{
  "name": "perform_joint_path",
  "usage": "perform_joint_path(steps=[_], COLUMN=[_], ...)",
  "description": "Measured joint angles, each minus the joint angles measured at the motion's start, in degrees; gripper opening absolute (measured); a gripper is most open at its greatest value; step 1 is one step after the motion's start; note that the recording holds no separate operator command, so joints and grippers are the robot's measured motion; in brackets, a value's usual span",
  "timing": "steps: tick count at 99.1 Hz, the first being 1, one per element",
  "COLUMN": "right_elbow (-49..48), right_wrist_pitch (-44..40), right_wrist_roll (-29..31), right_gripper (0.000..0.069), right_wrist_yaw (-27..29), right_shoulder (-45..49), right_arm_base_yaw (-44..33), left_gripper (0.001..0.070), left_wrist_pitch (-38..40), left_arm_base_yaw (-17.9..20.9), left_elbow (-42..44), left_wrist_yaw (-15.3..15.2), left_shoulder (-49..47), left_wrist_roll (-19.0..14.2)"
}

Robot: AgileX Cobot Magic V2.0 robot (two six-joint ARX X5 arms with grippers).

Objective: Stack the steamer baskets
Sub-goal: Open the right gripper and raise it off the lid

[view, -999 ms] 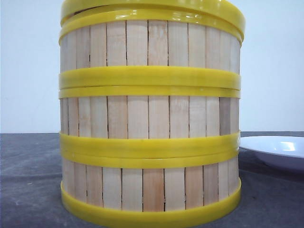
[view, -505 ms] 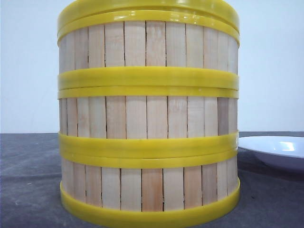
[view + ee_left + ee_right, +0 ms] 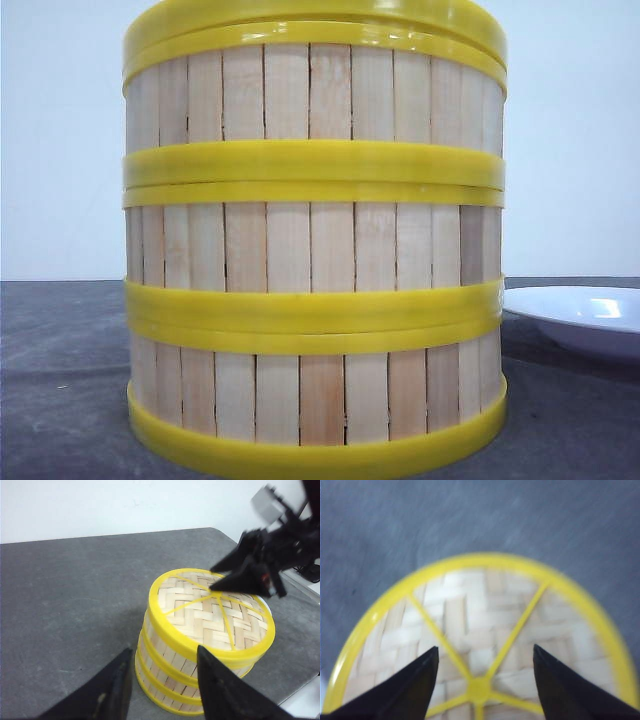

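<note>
Three steamer baskets [image 3: 312, 240] stand stacked in one column on the grey table, filling the front view. The same stack [image 3: 170, 670] shows in the left wrist view, topped by a woven surface with yellow spokes [image 3: 210, 612] inside a yellow rim. My left gripper [image 3: 164, 650] is open, hovering beside and above the stack with nothing between its fingers. My right gripper [image 3: 215, 579] hangs open just over the woven top; in its own view the right gripper [image 3: 485, 648] straddles the yellow hub [image 3: 479, 687] without touching it.
A white plate [image 3: 580, 315] sits on the table to the right of the stack. The table's far edge [image 3: 300, 592] runs well behind the stack in the left wrist view. A pale wall stands behind the table.
The topmost yellow ring, skewed to the right a second ago, has slid left and now sits squarely over the stack. The baskets below barely moved.
</note>
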Motion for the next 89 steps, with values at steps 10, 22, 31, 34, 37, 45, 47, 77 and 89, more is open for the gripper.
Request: perform_joint_path(steps=[10, 22, 31, 34, 37, 45, 47, 77, 89], right_elbow=[1.8, 2.7, 2.7, 2.7, 2.7, 2.8, 2.8, -7.6, -16.3], right_wrist_pitch=[0.1, 1.3, 1.2, 1.0, 0.7, -0.7, -1.2, -3.0, -2.2], right_wrist_roll=[-0.4, -0.5, -1.2, -1.4, -1.5, -1.7, -1.8, -0.8, 1.4], right_gripper=[0.0373, 0.0373, 0.0373, 0.0373, 0.0373, 0.0373, 0.0373, 0.0373, 0.0373], right_wrist_yaw=[2.3, 4.9, 7.1, 7.9, 8.7, 10.7, 11.3, 19.2, 20.9], right_shoulder=[-3.2, -9.3, -14.0, -15.4, -16.7, -19.6, -20.3, -32.4, -38.4], right_arm_base_yaw=[0.0, 0.3, 1.0, 1.3, 1.6, 2.6, 2.8, 7.4, 8.5], left_gripper=[0.0232, 0.0232, 0.0232, 0.0232, 0.0232, 0.0232, 0.0232, 0.0232, 0.0232], left_wrist_pitch=[0.0, 0.0, 0.4, 0.7, 1.2, 2.2, 2.4, 9.3, 12.0], left_arm_base_yaw=[0.0, 0.0, 0.0, 0.0, 0.0, 0.0, 0.0, 0.0, 0.0], left_elbow=[0.0, 0.0, 0.0, 0.0, 0.0, 0.0, 0.0, -8.5, -15.2], left_wrist_yaw=[0.0, 0.0, 0.0, 0.0, 0.0, 0.0, 0.0, 0.0, 0.0], left_shoulder=[0.0, 0.0, 0.0, 0.0, 0.0, 0.0, 0.0, -4.4, -9.2], left_wrist_roll=[0.0, 0.0, 0.0, 0.0, 0.0, 0.0, 0.1, 1.3, 1.3])
